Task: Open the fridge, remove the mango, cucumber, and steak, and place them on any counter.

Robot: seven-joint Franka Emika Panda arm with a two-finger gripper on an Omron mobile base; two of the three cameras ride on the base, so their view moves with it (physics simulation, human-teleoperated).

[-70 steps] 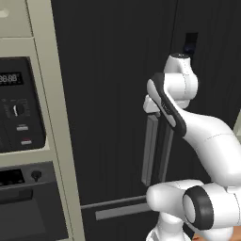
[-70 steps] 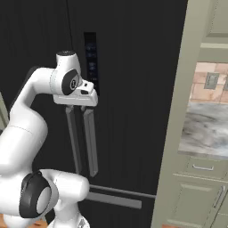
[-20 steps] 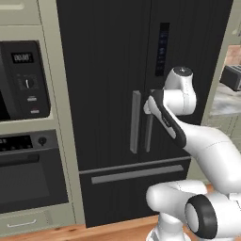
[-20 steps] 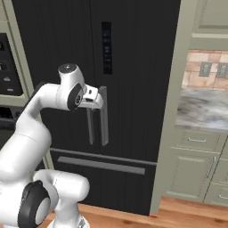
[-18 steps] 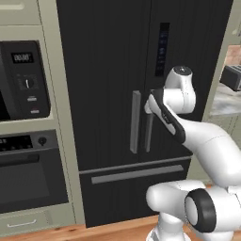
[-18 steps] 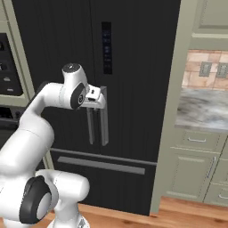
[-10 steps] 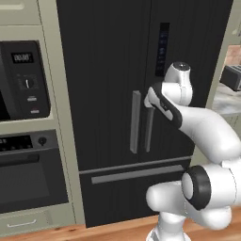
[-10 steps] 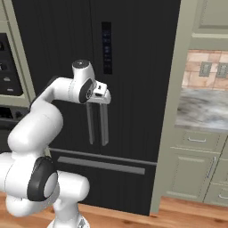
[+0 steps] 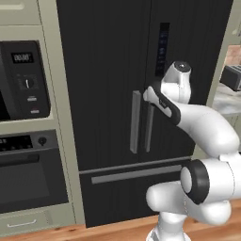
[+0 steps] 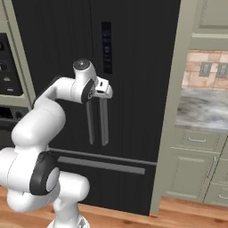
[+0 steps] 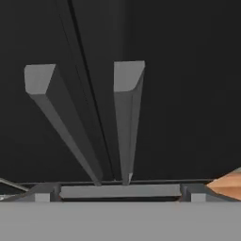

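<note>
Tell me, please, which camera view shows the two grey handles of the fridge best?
The hand view: both fridge handles appear close, whole and unobstructed. In the left base view, the arm covers the top of the right handle; in the right base view, the open gripper hides the handles' tops.

— Where does the fridge (image 9: 108, 84) stand?

— Between the oven column (image 9: 28, 141) on its left and the counter (image 10: 202, 109) on its right, doors shut. Its two handles (image 9: 141, 121) hang side by side at the middle seam, with the drawer (image 10: 102, 171) below them.

— And the hand (image 10: 107, 91)?

— Up in front of the handles' tops, just before the right-hand one.
</note>
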